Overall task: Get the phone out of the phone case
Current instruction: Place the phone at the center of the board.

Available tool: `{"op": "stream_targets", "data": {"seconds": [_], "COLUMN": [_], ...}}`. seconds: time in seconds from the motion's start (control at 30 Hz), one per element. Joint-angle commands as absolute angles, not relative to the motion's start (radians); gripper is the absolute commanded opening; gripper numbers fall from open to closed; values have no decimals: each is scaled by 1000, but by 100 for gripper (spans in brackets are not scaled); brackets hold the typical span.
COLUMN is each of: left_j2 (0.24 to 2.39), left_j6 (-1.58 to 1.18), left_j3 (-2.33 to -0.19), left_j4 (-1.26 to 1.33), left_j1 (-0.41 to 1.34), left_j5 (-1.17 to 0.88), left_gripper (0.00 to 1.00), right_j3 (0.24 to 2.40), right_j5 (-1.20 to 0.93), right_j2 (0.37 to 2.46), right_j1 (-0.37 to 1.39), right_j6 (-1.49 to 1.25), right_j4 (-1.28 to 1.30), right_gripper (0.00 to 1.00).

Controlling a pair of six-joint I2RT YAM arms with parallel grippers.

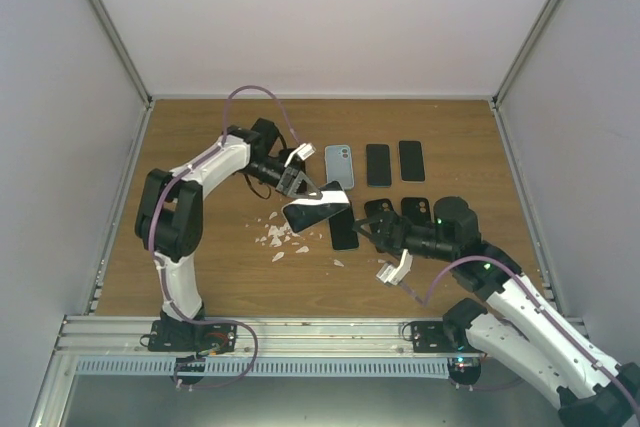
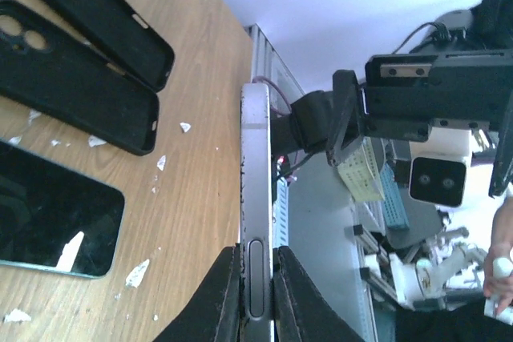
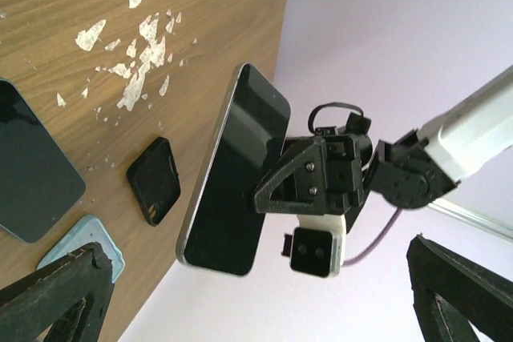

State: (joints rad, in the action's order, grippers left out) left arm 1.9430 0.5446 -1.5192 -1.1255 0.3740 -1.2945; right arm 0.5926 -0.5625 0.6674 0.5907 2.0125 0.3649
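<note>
Left gripper (image 2: 256, 298) clamped phone (image 2: 256, 174) by its edge, held off table (image 1: 200, 277), prob. so right gripper (image 1: 370, 225), jaws wide open, could reach it.

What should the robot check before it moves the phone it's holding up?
1. Left gripper has a tight grip on the phone: ok, both fingers pinch its edge.
2. Phone out of its case: ok, its bare metal side shows in the left wrist view.
3. Phone off the table: ok, held up and tilted.
4. Right gripper free to help: ok, open and empty.
5. Clean spot below to put it down: not ok, white chips lie there.
6. Screen unbroken: cannot tell.
</note>
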Motion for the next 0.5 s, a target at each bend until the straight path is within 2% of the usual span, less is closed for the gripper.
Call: {"op": "stream_targets", "data": {"seconds": [0.0, 0.13, 0.47], "left_j2": [1774, 1611, 1287], "left_j6": [148, -116, -519], "left_j3": [-1419, -1254, -897], "left_j4": [-780, -497, -67], "left_j1": [337, 291, 254], "left_j5": [-1304, -1220, -1052], "left_gripper": [0, 0, 0], "right_j3": [619, 632, 636], "right_j5": [-529, -498, -381], "right_j2": [652, 641, 614], "right_j1": [588, 587, 587], "right_j6": [2075, 1990, 1718], "right_j4": [332, 320, 235], "right_gripper": [100, 100, 100]}}
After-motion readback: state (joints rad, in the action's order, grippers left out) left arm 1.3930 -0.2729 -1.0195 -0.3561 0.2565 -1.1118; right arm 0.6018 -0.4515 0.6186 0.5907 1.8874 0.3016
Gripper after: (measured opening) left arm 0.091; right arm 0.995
